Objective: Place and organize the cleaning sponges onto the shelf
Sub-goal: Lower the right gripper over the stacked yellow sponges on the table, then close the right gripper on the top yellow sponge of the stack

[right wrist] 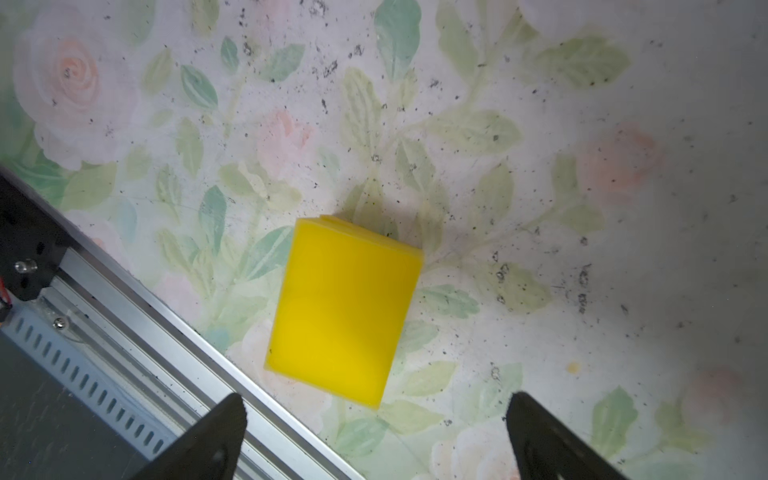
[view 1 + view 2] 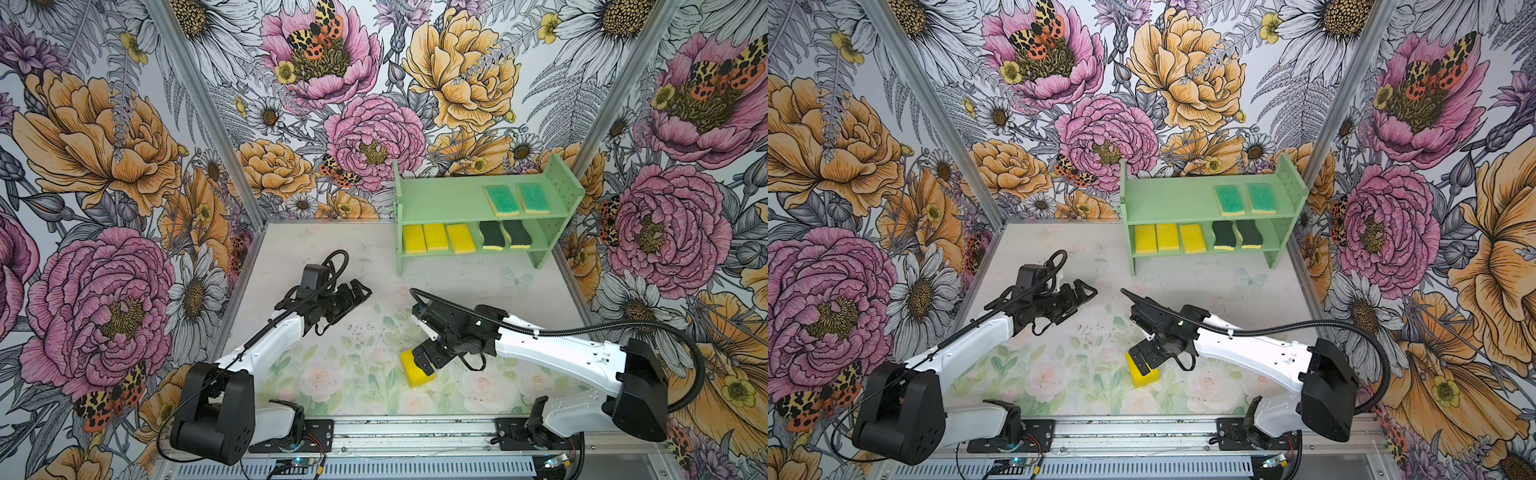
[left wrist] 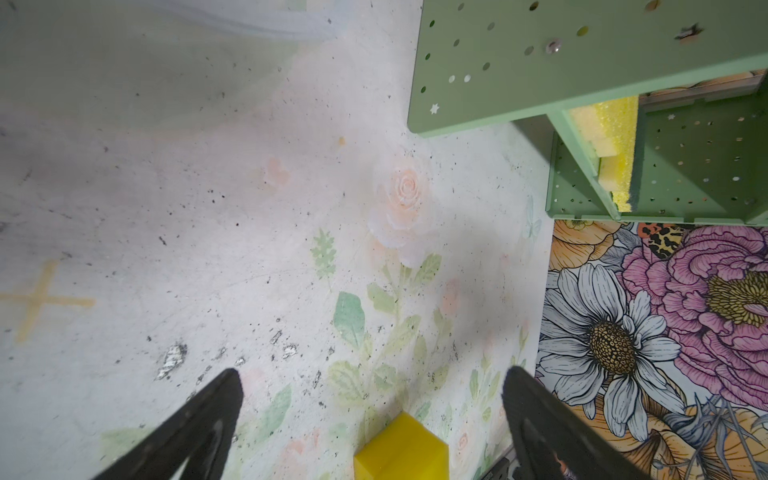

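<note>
Right gripper (image 2: 424,360) hangs over a yellow sponge (image 2: 412,376) on the surface (image 2: 374,345) near the front, jaws spread and nothing pinched; it is likely lining up a grab. Left gripper (image 2: 356,293) sits mid-surface, out of the way. Shelf (image 2: 440,199) is at back right: three yellow sponges (image 2: 435,237) and two dark-green sponges (image 2: 490,233) fill the lower tier, two teal sponges (image 2: 502,198) sit at the upper tier's right. Upper left is free. Both top views agree.

Left wrist: left gripper (image 3: 372,374) spread, empty.

Right wrist: right gripper (image 1: 374,404) wide apart, sponge (image 1: 345,307) just ahead of the fingertips. Its layered edge suggests two stacked. Rail (image 1: 137,299) runs close by one corner, so room is tight there.
</note>
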`<state>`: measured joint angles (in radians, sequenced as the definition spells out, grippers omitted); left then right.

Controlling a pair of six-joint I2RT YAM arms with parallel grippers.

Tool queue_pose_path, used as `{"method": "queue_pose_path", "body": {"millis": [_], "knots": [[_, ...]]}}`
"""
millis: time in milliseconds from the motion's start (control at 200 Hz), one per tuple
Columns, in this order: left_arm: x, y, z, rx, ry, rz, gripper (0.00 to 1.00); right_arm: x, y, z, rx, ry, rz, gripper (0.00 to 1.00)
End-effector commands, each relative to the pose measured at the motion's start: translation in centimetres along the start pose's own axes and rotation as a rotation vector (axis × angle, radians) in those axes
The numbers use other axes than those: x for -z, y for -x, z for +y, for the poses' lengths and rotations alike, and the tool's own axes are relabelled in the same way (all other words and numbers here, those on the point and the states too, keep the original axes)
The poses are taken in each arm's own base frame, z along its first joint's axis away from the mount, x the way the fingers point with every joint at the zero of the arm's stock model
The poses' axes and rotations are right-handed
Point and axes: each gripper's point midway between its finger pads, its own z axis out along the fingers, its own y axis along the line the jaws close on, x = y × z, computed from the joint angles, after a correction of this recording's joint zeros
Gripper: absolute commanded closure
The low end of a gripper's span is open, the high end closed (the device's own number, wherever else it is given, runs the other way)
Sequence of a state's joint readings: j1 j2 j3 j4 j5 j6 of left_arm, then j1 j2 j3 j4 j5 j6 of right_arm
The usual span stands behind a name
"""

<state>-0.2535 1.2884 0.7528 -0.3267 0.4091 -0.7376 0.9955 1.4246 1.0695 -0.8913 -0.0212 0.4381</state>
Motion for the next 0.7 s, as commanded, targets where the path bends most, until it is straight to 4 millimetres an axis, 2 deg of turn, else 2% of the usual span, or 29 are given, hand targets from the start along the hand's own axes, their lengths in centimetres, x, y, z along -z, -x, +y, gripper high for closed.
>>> {"method": "queue_pose_path", "body": {"millis": [0, 260, 500, 696], "knots": [[0.1, -0.1, -0.2, -0.003, -0.011, -0.014, 0.01, -0.6, 0.9, 0.2, -0.032, -0.024, -0.016, 0.00], [-0.1, -0.3, 0.2, -0.001, -0.003, -0.008, 0.01, -2.1, 0.7, 1.2, -0.087, 0.004, 0.024, 0.00], [0.0, -0.3, 0.2, -0.004, -0.003, -0.008, 0.01, -3.7, 0.1, 3.3, -0.106, 0.090, 0.082, 0.00], [0.2, -0.3, 0.6, 0.002, -0.003, -0.014, 0.01, -5.2, -0.4, 3.4, -0.121, 0.075, 0.130, 0.00]]}}
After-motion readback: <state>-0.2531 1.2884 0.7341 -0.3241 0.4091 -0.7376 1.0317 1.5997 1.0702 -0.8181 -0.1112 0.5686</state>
